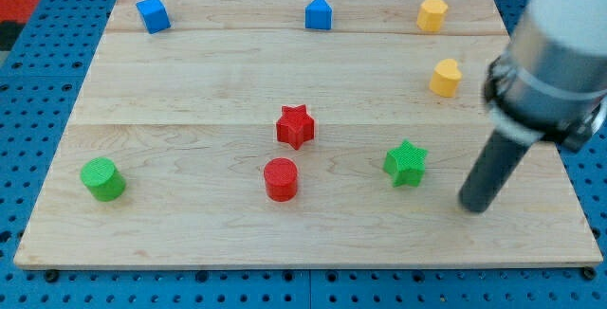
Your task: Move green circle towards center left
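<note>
The green circle [102, 178] is a short green cylinder near the board's lower left. My tip [476, 206] is at the view's lower right, far from the green circle, just right of the green star [407, 163] and not touching it. The rod rises up and to the right into the arm's blurred body.
A red star [295, 126] and a red circle [281, 179] sit near the middle. A blue cube [153, 14], a blue triangular block [319, 13] and a yellow hexagon [432, 14] line the top. A yellow heart [445, 78] is at the right. The wooden board [190, 91] lies on blue pegboard.
</note>
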